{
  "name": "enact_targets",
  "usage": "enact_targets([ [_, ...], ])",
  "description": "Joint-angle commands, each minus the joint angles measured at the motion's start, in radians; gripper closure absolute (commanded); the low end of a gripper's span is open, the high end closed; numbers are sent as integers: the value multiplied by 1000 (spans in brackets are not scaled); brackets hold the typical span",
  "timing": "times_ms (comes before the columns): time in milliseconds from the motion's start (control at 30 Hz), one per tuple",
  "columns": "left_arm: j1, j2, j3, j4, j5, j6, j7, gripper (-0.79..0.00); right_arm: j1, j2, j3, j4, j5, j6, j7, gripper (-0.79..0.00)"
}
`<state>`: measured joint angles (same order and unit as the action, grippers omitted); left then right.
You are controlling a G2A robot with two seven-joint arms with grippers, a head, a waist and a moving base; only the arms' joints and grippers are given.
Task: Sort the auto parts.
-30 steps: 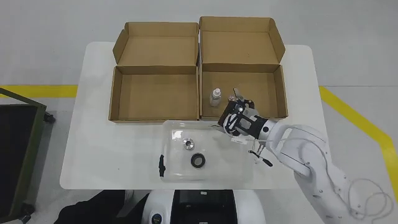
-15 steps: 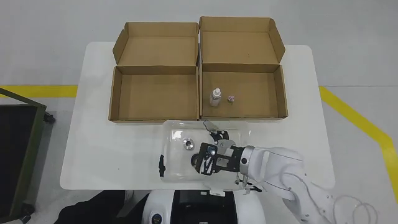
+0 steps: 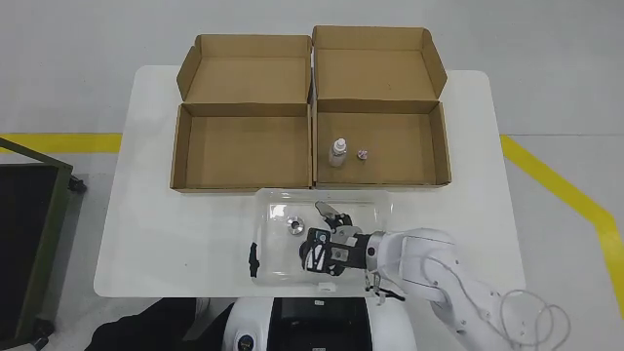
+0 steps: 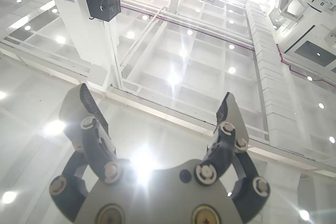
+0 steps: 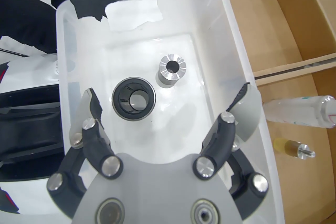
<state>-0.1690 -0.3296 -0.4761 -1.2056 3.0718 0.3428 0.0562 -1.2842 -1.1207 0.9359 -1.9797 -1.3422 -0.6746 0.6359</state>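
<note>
White table (image 3: 156, 244), clear bin (image 5: 236, 33): black ring (image 5: 119, 104), perhaps a bearing, silver bushing (image 5: 163, 68) beneath wide-spread right claw (image 5: 168, 87).

From above, my right gripper (image 3: 314, 244) sits over black ring (image 5: 119, 99); can't separate ring from gripper's dark parts. One end of clear bottle (image 5: 296, 110) cut off by picture edge. From above, small brass-coloured part (image 3: 362, 153) too tiny to identify. Near wall of bin (image 5: 231, 25) hidden under my wrist.
</note>
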Motion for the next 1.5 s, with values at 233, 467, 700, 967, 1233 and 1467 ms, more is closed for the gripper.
enact_targets([
  [233, 0, 0, 0, 0, 0, 0, 0, -785, 35, -10, -52, 60, 22, 1, 22, -785],
  [467, 0, 0, 0, 0, 0, 0, 0, -785, 74, -20, -83, 126, 43, 0, 25, -785],
  [700, 0, 0, 0, 0, 0, 0, 0, -785, 89, -24, -101, 151, 54, -6, 36, -613],
  [967, 0, 0, 0, 0, 0, 0, 0, -785, 93, -24, -110, 160, 57, -13, 32, -194],
  [1233, 0, 0, 0, 0, 0, 0, 0, -785, 100, -24, -113, 176, 74, -34, 1, 0],
  [1467, 0, 0, 0, 0, 0, 0, 0, -785, 93, -18, -92, 163, 87, -44, -27, 0],
])
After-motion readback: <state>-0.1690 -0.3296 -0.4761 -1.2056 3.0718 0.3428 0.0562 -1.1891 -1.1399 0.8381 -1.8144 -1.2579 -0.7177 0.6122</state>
